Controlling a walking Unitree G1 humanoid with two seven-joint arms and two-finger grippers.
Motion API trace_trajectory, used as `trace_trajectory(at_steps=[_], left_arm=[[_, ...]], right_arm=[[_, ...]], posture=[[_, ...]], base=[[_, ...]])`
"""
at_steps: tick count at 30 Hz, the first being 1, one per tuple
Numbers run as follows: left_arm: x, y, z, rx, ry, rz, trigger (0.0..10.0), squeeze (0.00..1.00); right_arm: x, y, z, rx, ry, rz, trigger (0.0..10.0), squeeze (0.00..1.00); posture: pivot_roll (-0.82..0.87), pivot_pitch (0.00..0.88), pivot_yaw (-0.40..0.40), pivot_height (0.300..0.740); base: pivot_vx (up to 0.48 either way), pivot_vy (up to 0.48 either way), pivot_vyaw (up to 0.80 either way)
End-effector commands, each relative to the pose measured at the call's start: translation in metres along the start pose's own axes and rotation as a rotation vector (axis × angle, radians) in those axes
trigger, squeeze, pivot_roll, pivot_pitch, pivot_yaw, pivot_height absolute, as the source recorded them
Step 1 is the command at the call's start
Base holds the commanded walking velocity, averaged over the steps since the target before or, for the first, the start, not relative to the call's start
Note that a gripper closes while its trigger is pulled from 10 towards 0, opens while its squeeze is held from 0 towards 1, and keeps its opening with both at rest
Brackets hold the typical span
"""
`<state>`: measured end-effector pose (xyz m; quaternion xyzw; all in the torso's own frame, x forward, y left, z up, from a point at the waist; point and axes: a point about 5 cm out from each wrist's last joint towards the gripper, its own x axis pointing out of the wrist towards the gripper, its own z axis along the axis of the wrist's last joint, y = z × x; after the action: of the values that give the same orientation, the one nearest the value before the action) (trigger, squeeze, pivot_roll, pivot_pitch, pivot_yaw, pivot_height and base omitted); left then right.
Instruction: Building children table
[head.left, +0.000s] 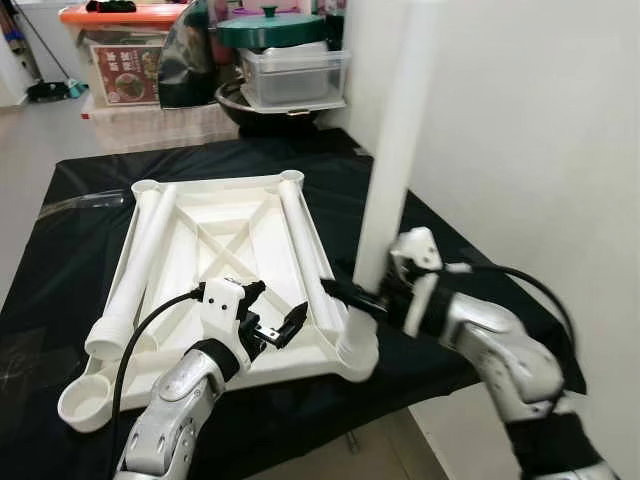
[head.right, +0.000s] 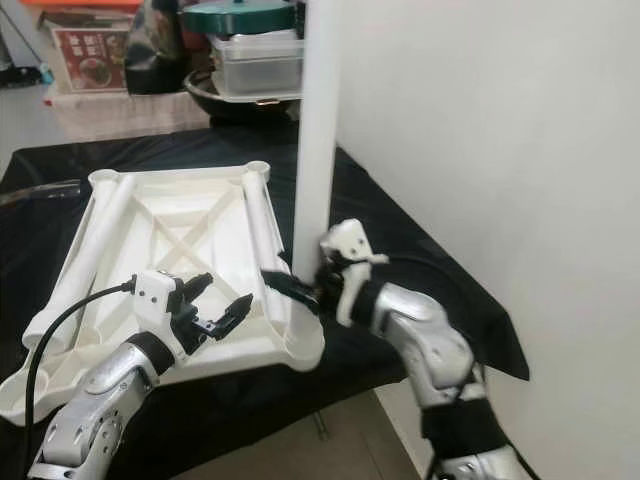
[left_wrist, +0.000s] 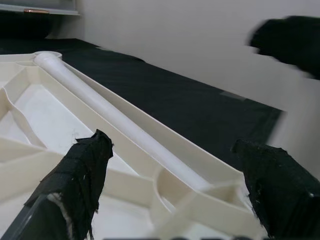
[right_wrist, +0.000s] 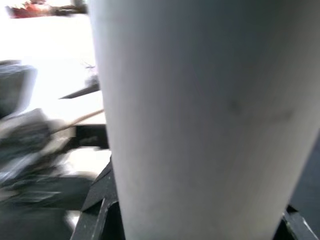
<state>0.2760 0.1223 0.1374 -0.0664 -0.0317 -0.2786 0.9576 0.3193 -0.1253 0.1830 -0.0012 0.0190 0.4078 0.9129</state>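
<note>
Seating the tall white plastic leg tube (head.left: 395, 150) upright in the upturned white tabletop's (head.left: 225, 235) five-o'clock corner socket, our right gripper (head.left: 362, 296) clamps it; our left gripper (head.left: 275, 325) hovers spread nearby. Next: press down.

This looks like a lived-in home, a corner used for storage. A low table draped in black cloth (head.left: 80, 200) stands against a plain white wall (head.left: 540, 130). Beyond the table's far edge, household things are stacked up: a clear plastic container (head.left: 295, 75) under a green pot lid (head.left: 268, 28), resting on a dark wok (head.left: 265, 110), and a storage bin with an orange lid (head.left: 120, 15) bearing a food picture. A broom (head.left: 45, 88) leans in the far left corner on a pale tiled floor (head.left: 40, 140).
</note>
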Motion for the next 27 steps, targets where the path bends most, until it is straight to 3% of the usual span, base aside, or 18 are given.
trace_trajectory(at_steps=[1,3,4,5,6,7,9,12,13,14,15,16,18,19,21,22,25,27], left_arm=[[-0.002,0.0,-0.004,-0.009,0.013,0.006,10.0,0.0],[-0.003,0.001,-0.004,-0.012,0.01,0.008,10.0,0.0],[-0.003,0.001,-0.004,-0.012,0.01,0.008,10.0,0.0],[-0.003,0.001,-0.004,-0.013,0.01,0.009,10.0,0.0],[-0.004,0.001,-0.004,-0.014,0.009,0.009,10.0,0.0],[-0.004,0.002,-0.004,-0.016,0.01,0.007,10.0,0.0],[-0.005,0.003,-0.004,-0.017,0.011,0.006,10.0,0.0],[-0.004,0.003,-0.004,-0.017,0.012,0.005,10.0,0.0],[-0.004,0.003,-0.004,-0.017,0.013,0.004,10.0,0.0],[-0.004,0.004,-0.005,-0.018,0.016,0.002,10.0,0.0],[-0.004,0.004,-0.005,-0.018,0.016,0.002,10.0,0.0],[-0.003,0.004,-0.006,-0.019,0.02,-0.003,10.0,0.0],[-0.003,0.004,-0.006,-0.019,0.021,-0.004,10.0,0.0],[-0.002,0.005,-0.006,-0.019,0.022,-0.005,10.0,0.0],[-0.002,0.005,-0.007,-0.019,0.023,-0.005,10.0,0.0],[-0.002,0.005,-0.007,-0.02,0.022,-0.004,10.0,0.0],[-0.002,0.005,-0.007,-0.021,0.02,-0.003,10.0,0.0],[-0.002,0.005,-0.007,-0.023,0.018,-0.002,10.0,0.0]], right_arm=[[0.0,-0.013,-0.02,0.037,0.104,-0.158,0.0,0.0],[-0.006,-0.038,-0.028,0.132,0.113,-0.472,0.0,0.0],[-0.006,-0.038,-0.028,0.132,0.113,-0.472,0.0,0.0],[-0.014,-0.048,-0.033,0.18,0.129,-0.631,0.0,0.0],[-0.032,-0.06,-0.039,0.224,0.163,-0.898,0.0,0.0],[-0.052,-0.058,-0.047,0.277,0.182,-1.102,0.0,0.0],[-0.05,-0.044,-0.042,0.244,0.154,-1.078,0.0,0.0],[-0.044,-0.036,-0.039,0.238,0.149,-1.029,0.0,0.0],[-0.037,-0.028,-0.036,0.241,0.144,-0.978,3.4,0.0],[-0.027,-0.018,-0.028,0.243,0.072,-0.88,10.0,0.0],[-0.027,-0.018,-0.028,0.243,0.072,-0.88,10.0,0.0],[-0.014,-0.005,-0.013,0.227,-0.033,-0.734,10.0,0.0],[-0.012,-0.004,-0.009,0.221,-0.058,-0.711,10.0,0.0],[-0.012,-0.011,-0.001,0.199,-0.092,-0.67,10.0,1.0],[-0.011,-0.012,0.004,0.218,-0.111,-0.623,10.0,1.0],[-0.01,-0.014,0.012,0.242,-0.135,-0.535,10.0,0.0],[-0.012,-0.012,0.024,0.249,-0.166,-0.395,10.0,0.0],[-0.02,0.001,0.046,0.133,-0.223,-0.148,10.0,0.0]], posture=[[0.03,0.0,-0.085,0.74],[0.03,0.0,-0.084,0.74],[0.03,0.0,-0.084,0.74],[0.03,0.0,-0.083,0.74],[0.03,0.0,-0.081,0.74],[0.03,0.0,-0.077,0.74],[0.03,0.0,-0.068,0.74],[0.02,0.0,-0.064,0.74],[0.02,0.0,-0.061,0.74],[0.02,0.0,-0.055,0.74],[0.02,0.0,-0.055,0.74],[0.02,0.0,-0.053,0.74],[0.02,0.0,-0.053,0.74],[0.02,0.0,-0.056,0.74],[0.02,0.0,-0.058,0.74],[0.02,0.0,-0.058,0.74],[0.02,0.0,-0.064,0.74],[0.02,0.0,-0.066,0.74]], base=[[0.0,0.0,0.0],[0.0,0.0,0.0],[0.0,0.0,0.0],[0.0,0.0,0.0],[0.0,0.0,0.0],[0.0,0.0,0.0],[0.0,0.0,0.0],[0.0,0.0,0.0],[0.0,0.0,0.0],[0.0,0.0,0.0],[0.0,0.0,0.0],[0.0,0.0,0.0],[0.0,0.0,0.0],[0.0,0.0,0.0],[0.0,0.0,0.0],[0.0,0.0,0.0],[0.0,0.0,0.0],[0.0,0.0,0.0]])
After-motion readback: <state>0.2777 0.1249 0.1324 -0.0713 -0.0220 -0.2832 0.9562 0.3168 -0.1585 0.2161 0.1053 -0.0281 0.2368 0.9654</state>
